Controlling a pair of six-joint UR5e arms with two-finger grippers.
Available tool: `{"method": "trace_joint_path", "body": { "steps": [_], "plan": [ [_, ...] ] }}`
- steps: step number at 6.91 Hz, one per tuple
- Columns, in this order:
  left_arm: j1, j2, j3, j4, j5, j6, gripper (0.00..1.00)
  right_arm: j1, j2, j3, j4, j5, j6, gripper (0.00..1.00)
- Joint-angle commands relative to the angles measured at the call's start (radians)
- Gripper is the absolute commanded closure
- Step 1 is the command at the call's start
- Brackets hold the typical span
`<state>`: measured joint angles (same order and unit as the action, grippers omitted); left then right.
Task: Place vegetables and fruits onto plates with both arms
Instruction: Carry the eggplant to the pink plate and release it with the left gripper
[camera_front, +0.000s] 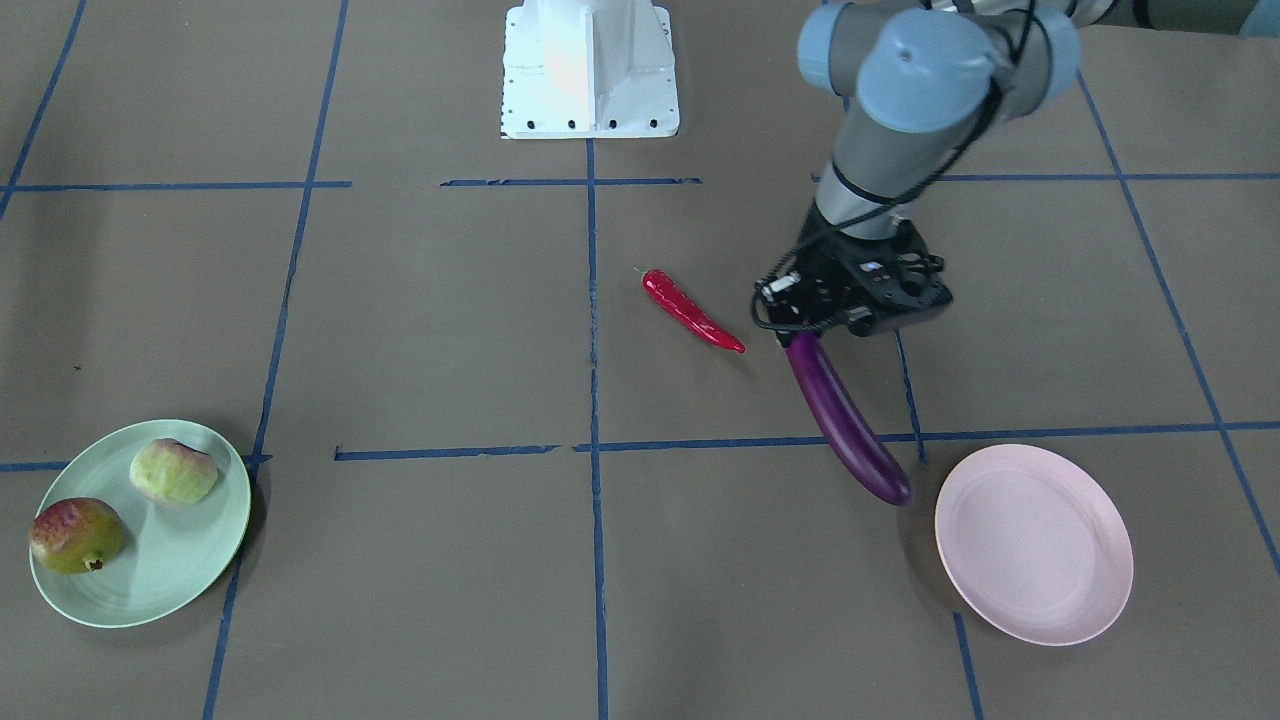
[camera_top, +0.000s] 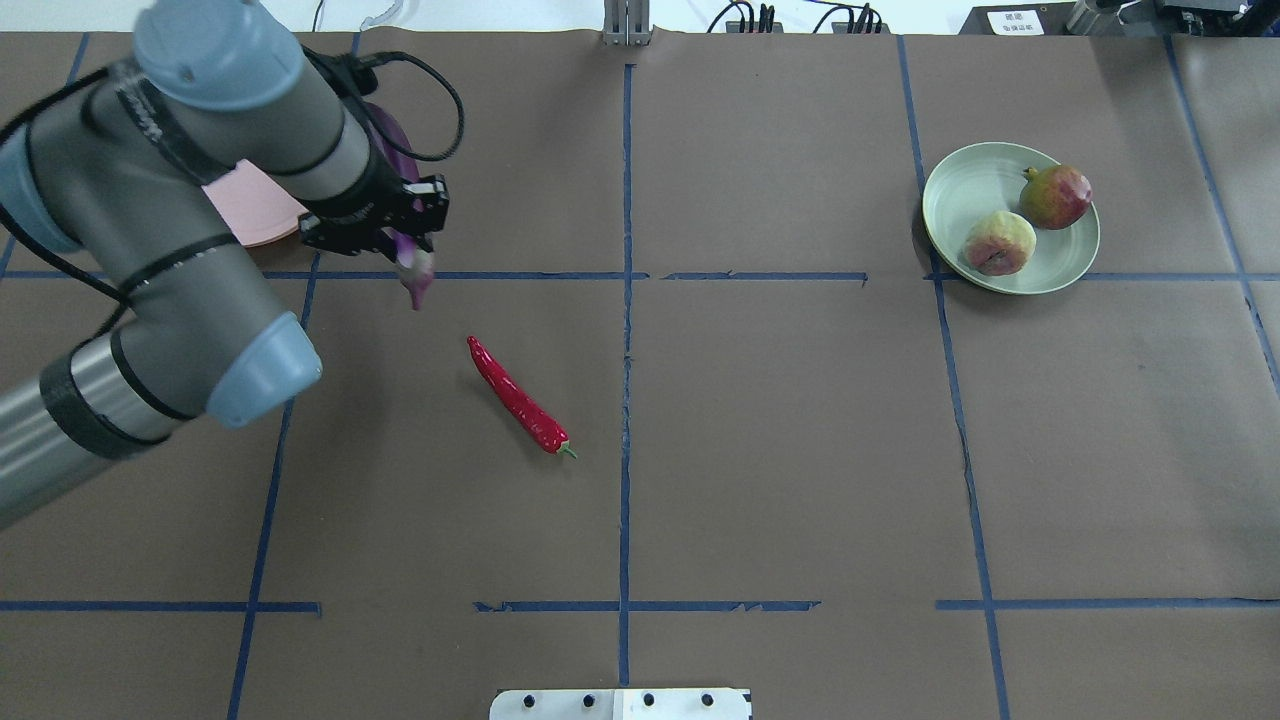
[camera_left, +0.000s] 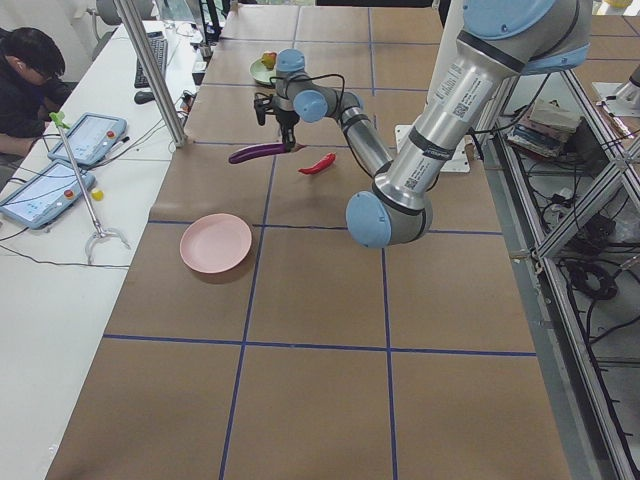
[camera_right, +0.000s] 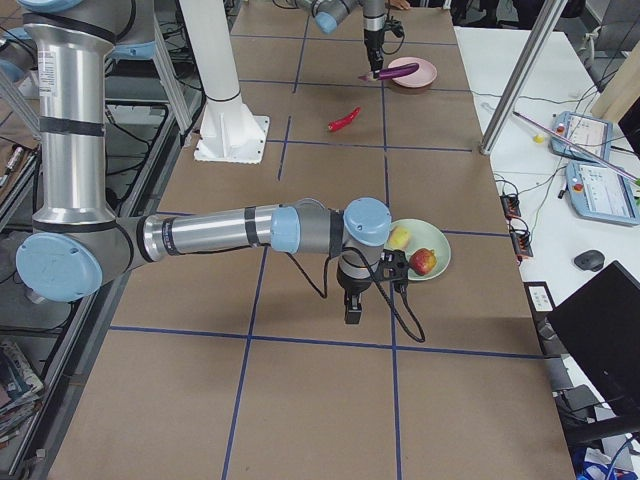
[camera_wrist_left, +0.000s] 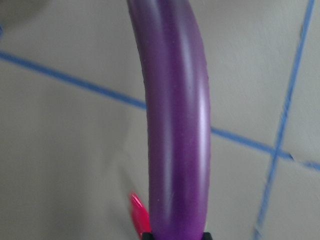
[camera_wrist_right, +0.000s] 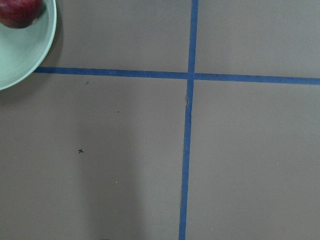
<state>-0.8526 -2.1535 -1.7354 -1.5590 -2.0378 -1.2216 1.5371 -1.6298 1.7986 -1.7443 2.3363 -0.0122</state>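
Observation:
My left gripper (camera_front: 806, 334) is shut on the stem end of the purple eggplant (camera_front: 846, 420) and holds it above the table, its far end close to the pink plate (camera_front: 1035, 545). In the overhead view the left gripper (camera_top: 405, 250) is beside the pink plate (camera_top: 250, 205). The red chili pepper (camera_front: 692, 310) lies on the table near it. The mint green plate (camera_front: 180, 575) holds the pale green fruit (camera_front: 173, 472) and the mottled red fruit (camera_front: 77, 535). My right gripper (camera_right: 353, 308) shows only in the exterior right view, low beside the mint plate (camera_right: 441, 252); it is open and empty.
The white base block (camera_front: 590, 70) stands at the robot's edge of the table. Blue tape lines cross the brown table cover. A metal pole (camera_left: 150, 70) and an operator (camera_left: 25, 75) with tablets are beyond the far table edge.

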Motion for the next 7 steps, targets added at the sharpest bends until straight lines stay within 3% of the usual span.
{"method": "trace_joint_path", "body": {
  "steps": [1, 3, 4, 5, 6, 7],
  "plan": [
    [-0.135, 0.02, 0.206, -0.045, -0.018, 0.324, 1.0, 0.0, -0.001, -0.001, 0.0, 0.0, 0.0, 0.0],
    [-0.158, 0.012, 0.476, -0.309, -0.013, 0.376, 1.0, 0.0, -0.001, 0.001, 0.0, 0.0, 0.0, 0.0],
    [-0.158, 0.003, 0.566, -0.41, -0.013, 0.375, 0.83, 0.0, -0.001, 0.001, 0.0, 0.0, 0.0, 0.0],
    [-0.158, 0.003, 0.563, -0.421, -0.016, 0.376, 0.01, -0.002, -0.002, 0.001, 0.0, 0.0, 0.0, 0.0],
    [-0.161, 0.004, 0.548, -0.414, -0.047, 0.378, 0.0, -0.002, -0.001, 0.001, 0.0, 0.0, 0.0, 0.0],
    [-0.184, 0.006, 0.509, -0.402, -0.147, 0.376, 0.0, -0.002, -0.001, 0.001, 0.0, 0.0, 0.001, 0.0]
  ]
}}
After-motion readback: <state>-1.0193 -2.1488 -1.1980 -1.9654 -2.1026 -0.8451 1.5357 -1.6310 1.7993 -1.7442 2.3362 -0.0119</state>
